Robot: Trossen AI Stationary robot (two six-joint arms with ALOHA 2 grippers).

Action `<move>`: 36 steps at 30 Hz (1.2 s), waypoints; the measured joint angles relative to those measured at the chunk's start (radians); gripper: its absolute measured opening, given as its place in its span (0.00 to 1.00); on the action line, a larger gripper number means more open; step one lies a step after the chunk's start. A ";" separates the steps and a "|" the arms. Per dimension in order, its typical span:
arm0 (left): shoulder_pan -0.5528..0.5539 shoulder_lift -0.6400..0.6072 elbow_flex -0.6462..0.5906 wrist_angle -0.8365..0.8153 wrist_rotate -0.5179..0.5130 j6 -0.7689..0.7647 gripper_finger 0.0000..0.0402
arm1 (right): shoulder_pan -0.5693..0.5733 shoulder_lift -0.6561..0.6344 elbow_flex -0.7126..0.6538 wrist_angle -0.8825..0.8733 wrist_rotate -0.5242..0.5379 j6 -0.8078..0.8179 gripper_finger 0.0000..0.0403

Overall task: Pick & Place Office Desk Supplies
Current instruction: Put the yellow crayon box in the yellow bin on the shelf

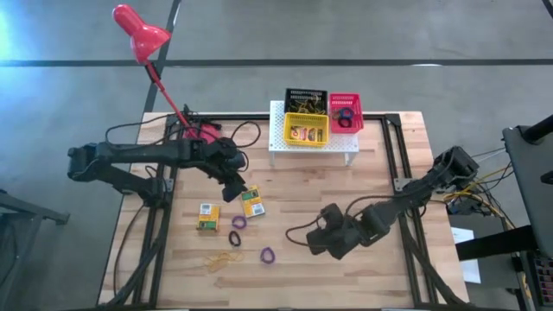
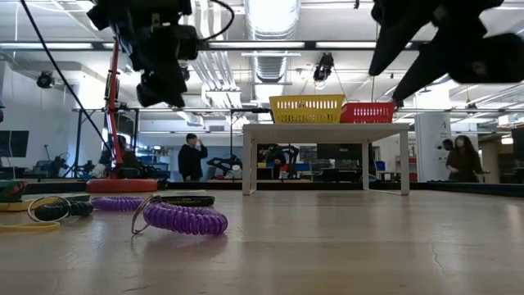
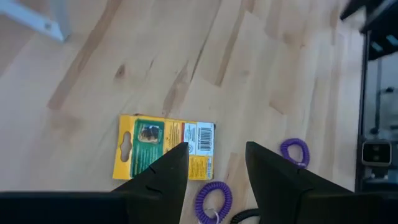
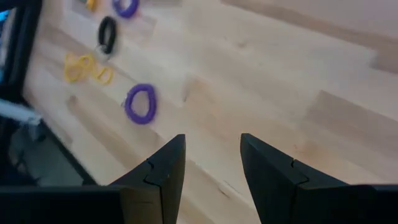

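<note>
The left hand (image 1: 235, 188) hangs above the table (image 1: 380, 268) with its 2 fingers (image 3: 163, 177) parted and holding nothing, right over a yellow-green card box (image 1: 251, 202). That box (image 3: 163, 147) is flat and rectangular, with a green picture panel and a white barcode patch on its face. A second box (image 1: 206, 217) of the same kind lies just beside it, nearer the table's left edge. A purple coiled ring (image 1: 238, 222) and a black ring (image 1: 235, 237) lie close to the boxes; a second purple ring (image 1: 267, 255) sits apart, and thin yellow rubber bands (image 1: 223, 258) lie loose near the front edge. On the white perforated stand (image 1: 281, 138) sit a yellow tray (image 1: 306, 130), a black tray (image 1: 307, 98) and a red tray (image 1: 345, 113). The right hand (image 1: 327, 244) hovers over bare wood, fingers (image 4: 163, 171) apart and empty.
</note>
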 joint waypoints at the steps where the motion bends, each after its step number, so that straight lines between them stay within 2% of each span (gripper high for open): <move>1: 0.005 0.001 -0.007 0.003 -0.001 -0.022 0.41 | -0.002 -0.008 -0.023 0.042 -0.006 -0.019 0.37; 7: 0.041 -0.005 -0.064 -0.001 -0.006 -0.189 0.41 | -0.015 -0.031 -0.167 0.273 -0.037 -0.107 0.37; 11: 0.059 -0.007 -0.117 -0.004 -0.007 -0.247 0.41 | -0.021 -0.038 -0.224 0.377 -0.056 -0.156 0.36; 17: 0.112 -0.007 -0.221 0.034 -0.014 -0.358 0.41 | -0.021 -0.047 -0.249 0.393 -0.059 -0.223 0.35; 22: 0.171 -0.007 -0.312 0.192 -0.026 -0.412 0.41 | -0.029 -0.048 -0.254 0.393 -0.059 -0.266 0.34; 25: 0.172 -0.007 -0.369 0.347 0.004 -0.367 0.41 | -0.036 -0.055 -0.254 0.394 -0.059 -0.286 0.34; 29: 0.144 -0.007 -0.429 0.517 0.024 -0.230 0.40 | -0.049 -0.059 -0.253 0.393 -0.059 -0.293 0.34; 36: 0.105 0.002 -0.486 0.577 0.023 -0.063 0.37 | -0.065 -0.061 -0.251 0.402 -0.051 -0.276 0.34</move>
